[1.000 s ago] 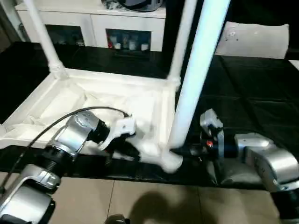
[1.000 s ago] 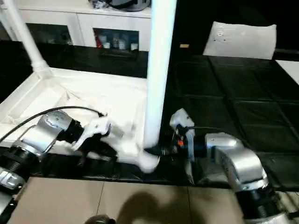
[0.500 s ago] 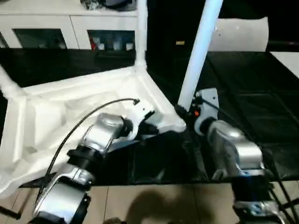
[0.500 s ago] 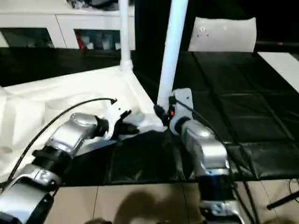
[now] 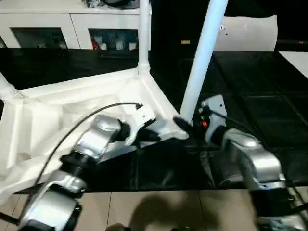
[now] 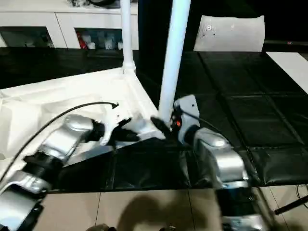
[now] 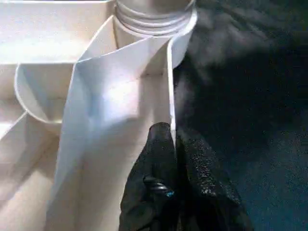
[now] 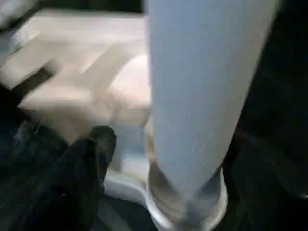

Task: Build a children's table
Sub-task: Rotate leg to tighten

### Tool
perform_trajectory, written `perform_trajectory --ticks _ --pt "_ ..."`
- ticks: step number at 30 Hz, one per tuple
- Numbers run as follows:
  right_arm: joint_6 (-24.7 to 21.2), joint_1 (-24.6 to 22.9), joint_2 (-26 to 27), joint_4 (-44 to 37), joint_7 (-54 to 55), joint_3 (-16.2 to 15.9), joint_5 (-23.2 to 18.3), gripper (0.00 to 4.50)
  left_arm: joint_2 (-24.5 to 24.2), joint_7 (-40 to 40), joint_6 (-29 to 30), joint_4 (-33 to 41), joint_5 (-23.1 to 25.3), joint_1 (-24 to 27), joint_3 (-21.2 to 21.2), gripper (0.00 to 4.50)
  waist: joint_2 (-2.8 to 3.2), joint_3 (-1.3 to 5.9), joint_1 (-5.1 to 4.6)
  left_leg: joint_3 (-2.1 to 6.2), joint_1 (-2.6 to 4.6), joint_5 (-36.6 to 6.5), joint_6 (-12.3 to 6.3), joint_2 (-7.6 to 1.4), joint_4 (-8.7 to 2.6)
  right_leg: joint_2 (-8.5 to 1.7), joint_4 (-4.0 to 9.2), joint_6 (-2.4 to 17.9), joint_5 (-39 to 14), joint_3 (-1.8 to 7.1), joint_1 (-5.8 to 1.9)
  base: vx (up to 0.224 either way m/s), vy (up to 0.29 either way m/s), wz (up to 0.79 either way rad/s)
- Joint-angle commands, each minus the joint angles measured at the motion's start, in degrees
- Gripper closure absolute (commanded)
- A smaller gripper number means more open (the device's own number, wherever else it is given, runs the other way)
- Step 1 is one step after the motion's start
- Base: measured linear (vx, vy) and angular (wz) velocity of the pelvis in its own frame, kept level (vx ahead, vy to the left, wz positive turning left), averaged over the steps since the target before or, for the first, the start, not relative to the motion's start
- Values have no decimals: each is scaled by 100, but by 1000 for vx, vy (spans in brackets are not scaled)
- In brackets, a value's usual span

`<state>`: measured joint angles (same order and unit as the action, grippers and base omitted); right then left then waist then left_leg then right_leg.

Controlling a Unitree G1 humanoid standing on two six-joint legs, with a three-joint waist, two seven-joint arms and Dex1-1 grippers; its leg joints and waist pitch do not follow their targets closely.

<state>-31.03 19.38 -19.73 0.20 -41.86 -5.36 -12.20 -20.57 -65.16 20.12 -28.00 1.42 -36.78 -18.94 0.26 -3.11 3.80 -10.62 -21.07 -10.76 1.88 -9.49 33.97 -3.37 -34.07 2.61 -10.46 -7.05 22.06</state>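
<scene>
The children's table top lies upside down on the black mat, ribbed side up. Three white legs stand in its corner sockets: a far one, one at the left edge, and the near right one. My left gripper is shut on the thin rim close to that near right corner. My right gripper sits at the base of the near right leg, open, with one black finger standing apart from the tube.
A white glass-door cabinet runs along the back. A flat white sheet with a round fitting leans at the back right. The black mat stretches to the right, and beige floor lies in front.
My right gripper's fingers have spread away from the leg's base, and that arm has drawn back a little. The left gripper keeps its hold on the rim. The camera swung early on.
</scene>
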Motion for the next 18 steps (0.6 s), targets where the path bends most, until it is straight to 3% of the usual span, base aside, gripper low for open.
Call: perform_trajectory --ticks 1,3,6,10,13,16,18 --pt "55 -40 -182 -162 -696 -247 -155 29 -84 -631 -413 309 -160 -68 -166 450 -12 381 59 201 67 -744 -421 -444 -334 -684 465 669 -1402 455 -334 0 0 0" --pt "47 -48 -338 -183 -925 -290 -178 5 -178 -871 -460 361 -211 -39 -235 450 -13 376 89 203 76 -774 -416 -461 -344 -674 463 700 -1472 453 -320 0 0 0" --pt "46 -39 -874 -253 -1730 -524 -318 5 -509 -1547 -797 353 -137 -17 -568 450 -27 374 210 196 119 -817 -366 -511 -355 -680 451 725 -1523 468 -287 0 0 0" --pt "131 17 -1103 -223 -2304 -670 -495 5 -667 -2106 -1004 429 -176 -9 -729 450 -20 369 299 191 130 -943 -304 -508 -358 -705 454 723 -1649 463 -279 0 0 0" --pt "144 58 -1133 -165 -2481 -681 -551 41 -722 -2296 -1067 443 -168 -27 -795 450 -35 372 327 196 132 -940 -256 -509 -358 -718 462 697 -1787 463 -274 0 0 0" --pt "89 87 -1162 -159 -2683 -708 -642 48 -772 -2375 -1132 413 -129 -78 -845 450 -46 377 370 195 126 -917 -252 -509 -355 -715 454 682 -1785 461 -274 0 0 0" --pt "50 91 -1203 -183 -2809 -744 -708 83 -803 -2428 -1210 377 -111 -114 -877 450 -45 378 390 194 126 -892 -254 -503 -353 -713 455 666 -1798 459 -271 0 0 0"
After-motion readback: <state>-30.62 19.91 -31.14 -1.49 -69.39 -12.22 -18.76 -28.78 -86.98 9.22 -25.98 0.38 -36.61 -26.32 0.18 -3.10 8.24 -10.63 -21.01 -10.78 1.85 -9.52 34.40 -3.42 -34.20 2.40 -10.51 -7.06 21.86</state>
